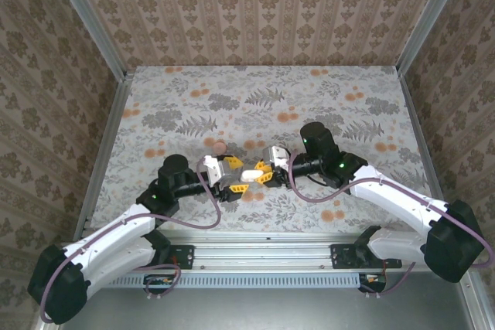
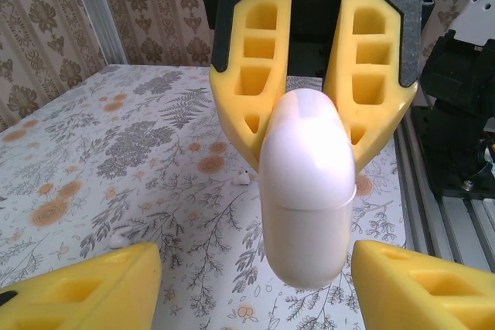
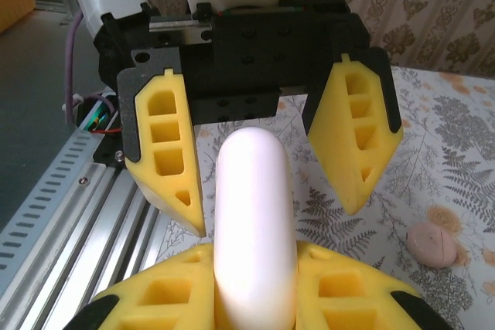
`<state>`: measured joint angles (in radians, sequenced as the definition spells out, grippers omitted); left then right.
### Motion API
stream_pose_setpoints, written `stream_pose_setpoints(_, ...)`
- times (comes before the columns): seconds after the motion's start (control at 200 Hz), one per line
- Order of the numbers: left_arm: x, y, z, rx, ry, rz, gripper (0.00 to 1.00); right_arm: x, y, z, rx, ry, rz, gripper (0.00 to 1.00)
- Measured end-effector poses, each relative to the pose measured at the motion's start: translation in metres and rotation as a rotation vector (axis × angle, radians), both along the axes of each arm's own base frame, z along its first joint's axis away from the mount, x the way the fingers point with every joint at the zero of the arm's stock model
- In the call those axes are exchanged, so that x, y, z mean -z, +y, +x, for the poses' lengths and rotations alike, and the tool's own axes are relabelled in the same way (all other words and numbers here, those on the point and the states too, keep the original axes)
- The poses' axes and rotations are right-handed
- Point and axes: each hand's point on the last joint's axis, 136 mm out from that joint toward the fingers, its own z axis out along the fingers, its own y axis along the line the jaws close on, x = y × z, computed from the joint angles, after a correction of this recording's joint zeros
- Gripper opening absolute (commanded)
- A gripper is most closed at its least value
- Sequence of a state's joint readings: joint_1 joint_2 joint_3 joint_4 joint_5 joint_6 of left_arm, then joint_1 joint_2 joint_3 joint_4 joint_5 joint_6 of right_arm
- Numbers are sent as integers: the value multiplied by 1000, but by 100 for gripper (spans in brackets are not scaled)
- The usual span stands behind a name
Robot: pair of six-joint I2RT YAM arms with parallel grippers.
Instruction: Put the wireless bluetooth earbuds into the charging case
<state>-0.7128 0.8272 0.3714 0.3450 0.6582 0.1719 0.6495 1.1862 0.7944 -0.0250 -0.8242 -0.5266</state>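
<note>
- Two tools meet just ahead of the arm bases, tip to tip, with the charging case (image 2: 307,191) lifted off the table (image 1: 325,106) between them.
- Right tool (image 1: 263,173): closed tight on one end of the case, which juts out from between its pads.
- Left tool (image 1: 238,175): about half open and holding nothing. Its fingers (image 2: 85,287) flank the case's free end at 12 and 6 o'clock with clear gaps on both sides.
- A seam rings the case and the lid looks closed, so I judge the step in hand to be getting the case open, with no earbud loaded yet.
- Next move, as I read it: the left tool must centre on the lid half, close squarely without knocking the case askew in the right grip, then swing the lid up.
- Two tiny whitish specks on the table, one (image 2: 242,178) at 9 o'clock of the case and one (image 2: 120,239) at 8 o'clock, are probably the earbuds, though they are too small to be sure.
- Farther out, at 11 o'clock from the case, a round pinkish disc (image 1: 220,147) lies apart and has no part in the task.
</note>
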Motion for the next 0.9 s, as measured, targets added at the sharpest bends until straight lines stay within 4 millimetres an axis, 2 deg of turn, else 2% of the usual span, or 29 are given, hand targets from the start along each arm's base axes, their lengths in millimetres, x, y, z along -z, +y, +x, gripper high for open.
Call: stream_pose_setpoints(0.9, 7, -3, -2, 28, 30, 10, 63, -12, 7, 0, -26, 13, 62, 13)
